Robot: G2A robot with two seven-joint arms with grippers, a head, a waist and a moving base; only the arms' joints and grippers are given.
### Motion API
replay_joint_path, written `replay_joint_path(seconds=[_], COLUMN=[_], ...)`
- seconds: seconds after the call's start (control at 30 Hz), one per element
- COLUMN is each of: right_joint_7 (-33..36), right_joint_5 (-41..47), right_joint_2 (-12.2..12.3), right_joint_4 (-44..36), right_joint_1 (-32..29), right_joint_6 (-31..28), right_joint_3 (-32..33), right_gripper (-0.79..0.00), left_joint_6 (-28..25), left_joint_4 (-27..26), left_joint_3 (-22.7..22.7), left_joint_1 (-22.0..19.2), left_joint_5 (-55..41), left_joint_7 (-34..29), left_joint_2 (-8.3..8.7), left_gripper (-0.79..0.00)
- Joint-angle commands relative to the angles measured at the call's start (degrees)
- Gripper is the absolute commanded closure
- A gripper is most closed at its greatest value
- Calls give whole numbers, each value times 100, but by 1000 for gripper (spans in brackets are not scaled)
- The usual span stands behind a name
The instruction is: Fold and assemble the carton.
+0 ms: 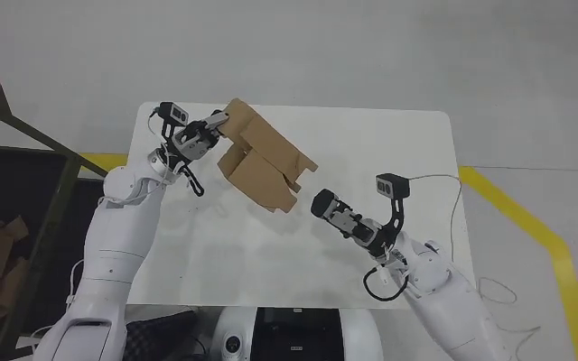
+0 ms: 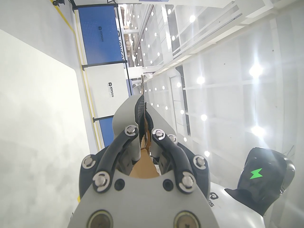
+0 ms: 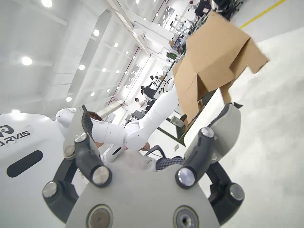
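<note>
We find the left gripper (image 1: 215, 124) clamped on an edge of the carton (image 1: 266, 155), the right gripper (image 1: 319, 201) agape near its loose flaps (image 1: 282, 199); we advise pressing these squarely along their creases.

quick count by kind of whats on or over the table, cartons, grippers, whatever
carton: 1
grippers: 2 (left gripper with fingers shut on the carton, right gripper with fingers open, apart from it)
table: 1
total: 4
</note>
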Motion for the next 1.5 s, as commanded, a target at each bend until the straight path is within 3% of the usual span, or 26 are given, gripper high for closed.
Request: replay_joint_path(seconds=[0.0,0.4,0.57,0.83,1.1,1.47], right_joint_7=[28,-291,-291,-411,-939,-848], right_joint_5=[27,67,67,-188,-391,-242], right_joint_2=[-31,-166,-166,-214,-287,-296], right_joint_4=[3,17,17,39,106,6], right_joint_1=[78,327,327,363,366,256], right_joint_6=[50,330,330,836,647,516], right_joint_3=[-158,-581,-581,-716,-724,-614], right_gripper=[-785,-785,-785,-785,-785,-785], left_joint_6=[-26,-377,-377,-247,-124,-231], left_joint_4=[79,680,680,438,248,262], left_joint_3=[58,316,316,224,167,186], left_joint_1=[-84,-541,-541,-420,-286,-210], left_joint_5=[-32,-213,-213,-275,-298,-27], left_joint_7=[8,-83,-83,273,221,241], left_joint_2=[-15,-103,-103,-102,-90,-84], left_gripper=[0,0,0,0,0,0])
